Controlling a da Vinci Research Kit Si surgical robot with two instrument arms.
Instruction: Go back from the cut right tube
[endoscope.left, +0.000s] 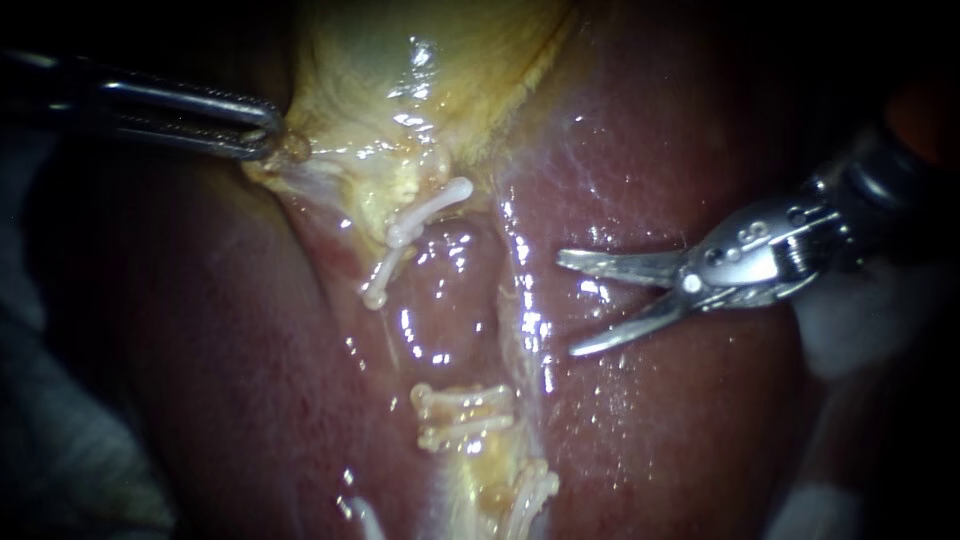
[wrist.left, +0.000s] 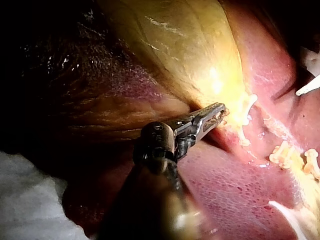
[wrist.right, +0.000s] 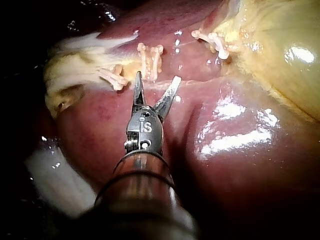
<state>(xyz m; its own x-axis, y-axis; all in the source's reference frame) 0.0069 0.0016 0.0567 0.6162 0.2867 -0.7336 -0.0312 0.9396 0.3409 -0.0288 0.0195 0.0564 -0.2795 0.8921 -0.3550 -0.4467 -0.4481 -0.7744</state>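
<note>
My right instrument (endoscope.left: 568, 304) comes in from the right with its two blades open and nothing between them. It hovers over the liver (endoscope.left: 680, 420), just right of the cut tube. White clips sit on the tube's upper stump (endoscope.left: 430, 205) and on its lower stump (endoscope.left: 462, 415), with a bare gap between them. In the right wrist view the open blades (wrist.right: 156, 82) stand just short of the clips (wrist.right: 150, 60). My left instrument (endoscope.left: 268, 135) is shut on yellow gallbladder tissue (endoscope.left: 400, 70) at the upper left. The left wrist view shows its jaws (wrist.left: 218, 113) holding that fold.
White gauze lies at the lower left (endoscope.left: 60, 440) and behind the right instrument (endoscope.left: 860, 320). More clips (endoscope.left: 530, 495) sit on a tube near the bottom edge. Wet liver surface (wrist.right: 235, 145) spreads beside the right instrument's shaft.
</note>
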